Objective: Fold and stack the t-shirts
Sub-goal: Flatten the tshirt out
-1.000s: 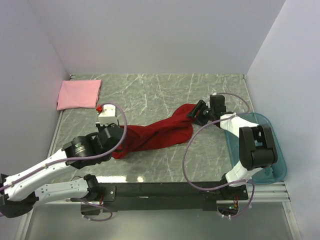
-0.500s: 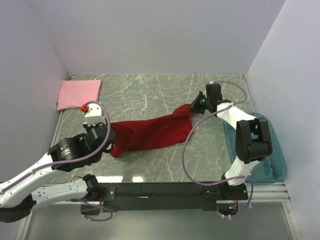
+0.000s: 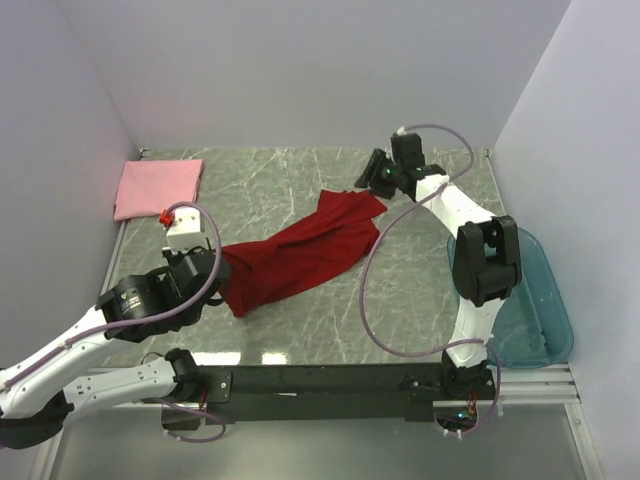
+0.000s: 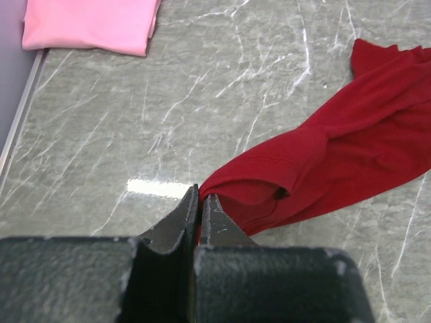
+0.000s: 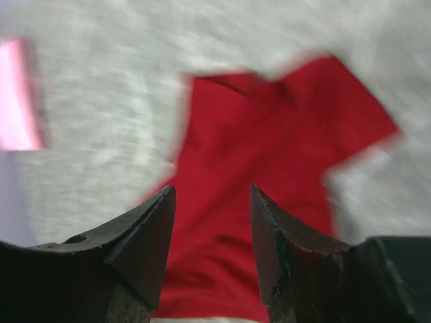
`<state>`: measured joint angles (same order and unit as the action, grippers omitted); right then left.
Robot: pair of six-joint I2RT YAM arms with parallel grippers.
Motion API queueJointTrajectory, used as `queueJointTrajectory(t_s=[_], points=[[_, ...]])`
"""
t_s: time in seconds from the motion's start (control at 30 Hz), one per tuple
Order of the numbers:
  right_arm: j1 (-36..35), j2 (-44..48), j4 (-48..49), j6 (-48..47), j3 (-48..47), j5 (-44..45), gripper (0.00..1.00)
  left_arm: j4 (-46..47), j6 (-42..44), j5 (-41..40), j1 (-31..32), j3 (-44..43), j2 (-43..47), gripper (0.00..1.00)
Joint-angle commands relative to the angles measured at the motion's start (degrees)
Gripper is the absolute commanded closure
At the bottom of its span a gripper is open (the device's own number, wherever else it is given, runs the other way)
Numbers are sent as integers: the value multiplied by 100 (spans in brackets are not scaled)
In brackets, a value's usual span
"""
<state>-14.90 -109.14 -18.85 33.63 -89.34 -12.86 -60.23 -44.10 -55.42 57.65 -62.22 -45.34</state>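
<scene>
Top external view: pink t-shirt (image 3: 158, 188) already folded, red t-shirt (image 3: 300, 255) well right of it unfolded, unstacked, pinched in the closed left end effector (image 4: 200, 194), right end effector (image 5: 212, 195) agape, empty.

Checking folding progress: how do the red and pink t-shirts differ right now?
The pink t-shirt lies folded in a neat flat rectangle; the red t-shirt is unfolded, rumpled and stretched diagonally. The pink one sits at the far left, the red one across the middle. The left gripper is shut on the red one's near end; nothing touches the pink one. Both are plain, without prints.
</scene>
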Motion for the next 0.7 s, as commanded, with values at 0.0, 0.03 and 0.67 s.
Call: queueJointTrajectory(t_s=[0.0,0.03,0.67], points=[[390,200,136,170,654,214,44,-279,-204,-66,-34,-98,148,99],[434,131,127,171,672,249,44,-253,-222,4,-26,-80,209,99],[760,-599,831,1629,1235,767,46,72,-152,268,-34,8,96,99]])
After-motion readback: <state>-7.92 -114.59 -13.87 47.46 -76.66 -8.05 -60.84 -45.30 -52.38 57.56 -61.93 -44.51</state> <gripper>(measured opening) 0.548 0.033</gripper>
